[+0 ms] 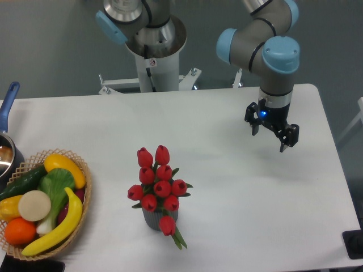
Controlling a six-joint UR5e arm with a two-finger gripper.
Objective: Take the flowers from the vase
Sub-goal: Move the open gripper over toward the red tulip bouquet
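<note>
The flowers (158, 184) are a tight bunch of red tulips with small green leaves, standing in the vase (154, 219), a small dark grey cylinder near the front middle of the surface (227, 198). One red bloom hangs down over the vase's front rim beside a green leaf. The surface is plain white, with a grey floor and the arm's white pedestal (154, 54) behind it. The gripper (271, 136) hangs above the right rear part, well apart from the flowers, fingers spread wide and holding nothing. At the left edge a wicker basket (79, 218) holds bananas, a cucumber, an orange and other colourful produce.
</note>
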